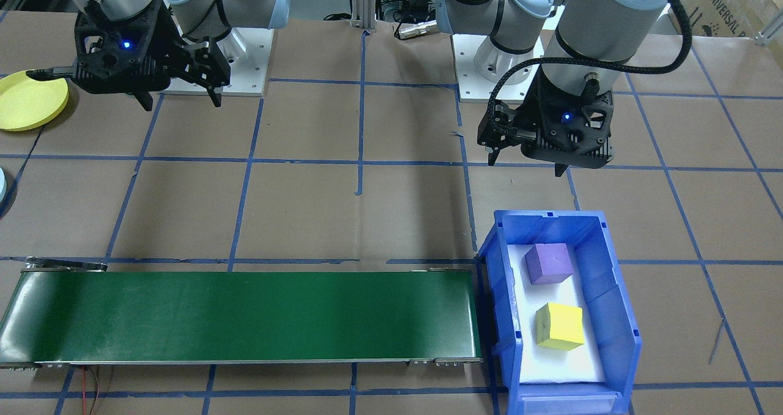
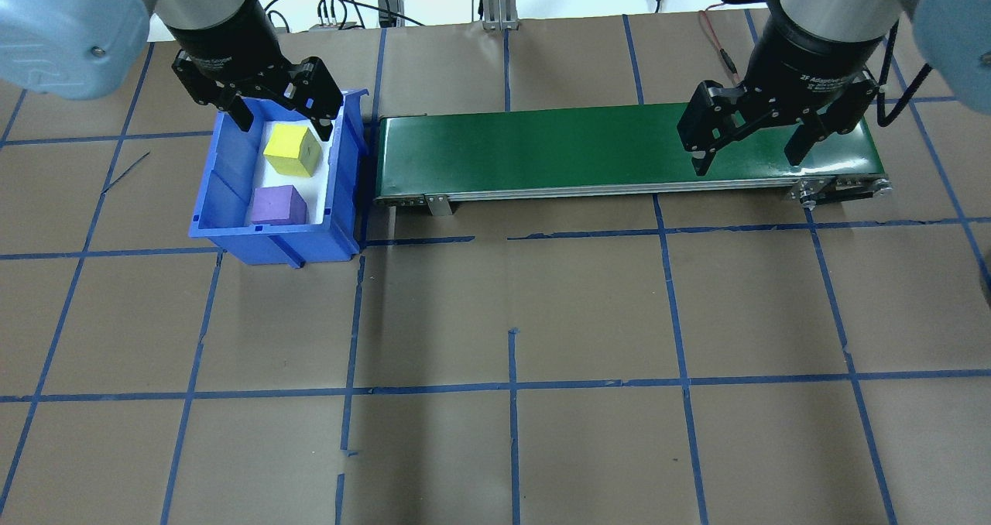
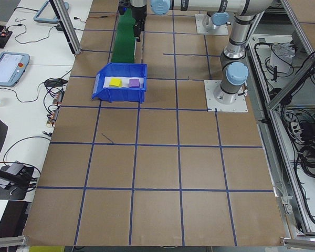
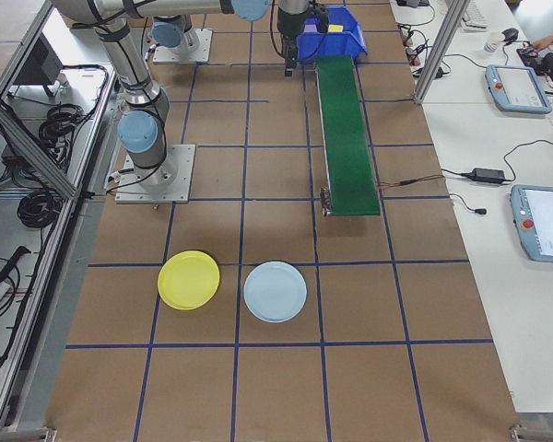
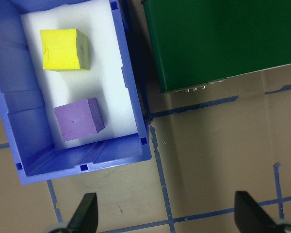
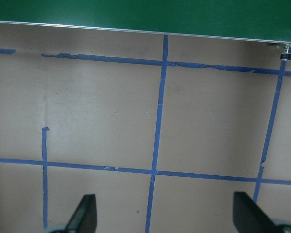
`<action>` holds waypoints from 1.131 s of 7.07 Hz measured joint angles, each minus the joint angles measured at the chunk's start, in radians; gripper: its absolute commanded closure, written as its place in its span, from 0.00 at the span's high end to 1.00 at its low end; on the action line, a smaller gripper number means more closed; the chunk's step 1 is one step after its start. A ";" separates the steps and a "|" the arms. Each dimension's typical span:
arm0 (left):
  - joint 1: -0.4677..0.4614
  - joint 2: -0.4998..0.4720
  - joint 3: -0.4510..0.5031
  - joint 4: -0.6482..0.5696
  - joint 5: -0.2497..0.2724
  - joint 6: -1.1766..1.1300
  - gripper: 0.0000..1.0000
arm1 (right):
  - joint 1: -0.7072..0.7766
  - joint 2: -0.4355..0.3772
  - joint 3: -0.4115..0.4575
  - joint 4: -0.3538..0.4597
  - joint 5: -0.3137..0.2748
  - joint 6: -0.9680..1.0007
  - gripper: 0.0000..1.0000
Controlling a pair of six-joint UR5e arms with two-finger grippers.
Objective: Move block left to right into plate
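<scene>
Blue plastic bin [image 1: 618, 317] at green conveyor belt [image 1: 244, 317] end holds yellow foam cube [image 1: 560, 325], purple foam cube [image 1: 549, 263]. Left gripper [image 1: 529, 158] — jaws wide, empty. Right gripper [image 1: 180, 100] likewise. Round yellow plastic plate [image 1: 27, 100] far off, beside right arm.

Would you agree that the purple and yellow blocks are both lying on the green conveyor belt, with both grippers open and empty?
Not quite: the purple block and yellow block sit in the blue bin beside the belt, as the front-facing view shows. Both grippers, left and right, are open and empty.
</scene>
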 measured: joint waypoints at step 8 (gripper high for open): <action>0.179 -0.119 -0.069 0.117 -0.011 0.204 1.00 | 0.000 0.000 0.001 0.000 0.000 0.000 1.00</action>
